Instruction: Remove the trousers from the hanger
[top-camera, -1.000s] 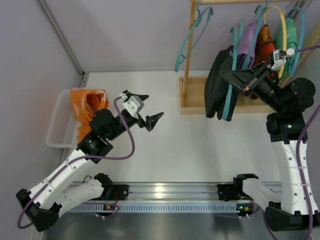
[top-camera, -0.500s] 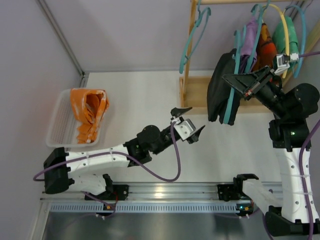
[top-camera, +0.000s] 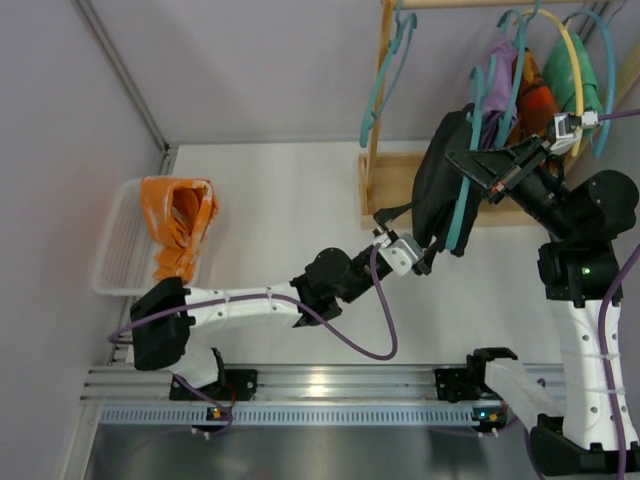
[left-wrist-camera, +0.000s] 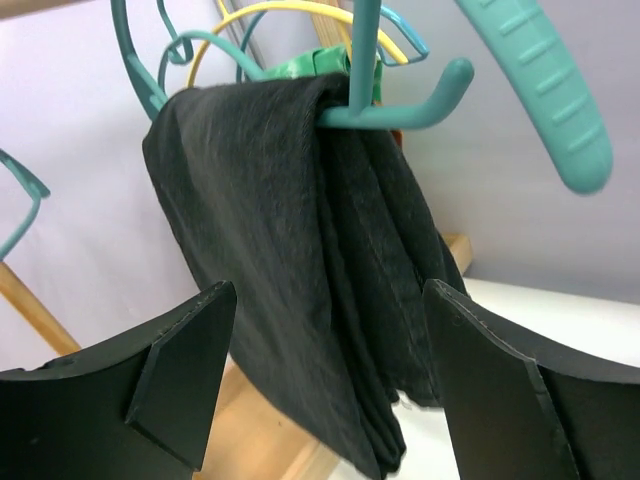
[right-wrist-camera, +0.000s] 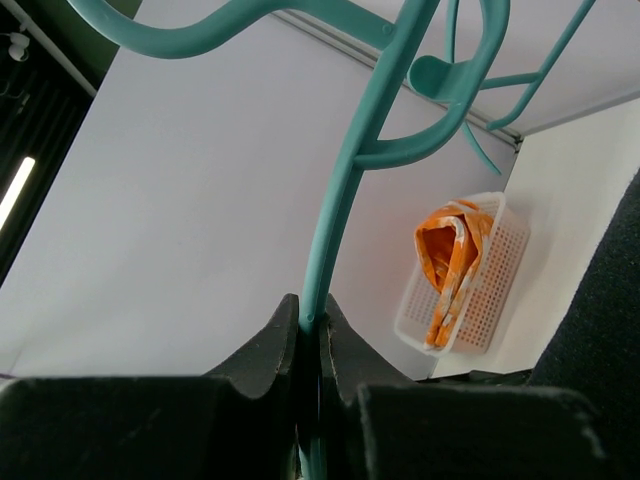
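Observation:
Black trousers (top-camera: 438, 180) hang folded over the bar of a teal hanger (top-camera: 462, 205) in front of the wooden rack. My right gripper (top-camera: 470, 163) is shut on that hanger; in the right wrist view its jaws (right-wrist-camera: 312, 310) pinch the teal rod (right-wrist-camera: 345, 200). My left gripper (top-camera: 405, 235) is open at the trousers' lower end. In the left wrist view the trousers (left-wrist-camera: 280, 200) hang from the hanger bar (left-wrist-camera: 400, 112), and my left gripper (left-wrist-camera: 330, 300) has a finger on either side of the cloth, both apart from it.
A white basket (top-camera: 112, 262) at the left holds an orange garment (top-camera: 180, 225). The wooden rack (top-camera: 378, 130) carries an empty teal hanger (top-camera: 385, 75) and more hangers with purple (top-camera: 497, 85), orange and green clothes behind the trousers.
My left arm has swung from beside the basket across the table to the trousers, its jaws narrowing slightly. The right gripper has held the hanger almost still.

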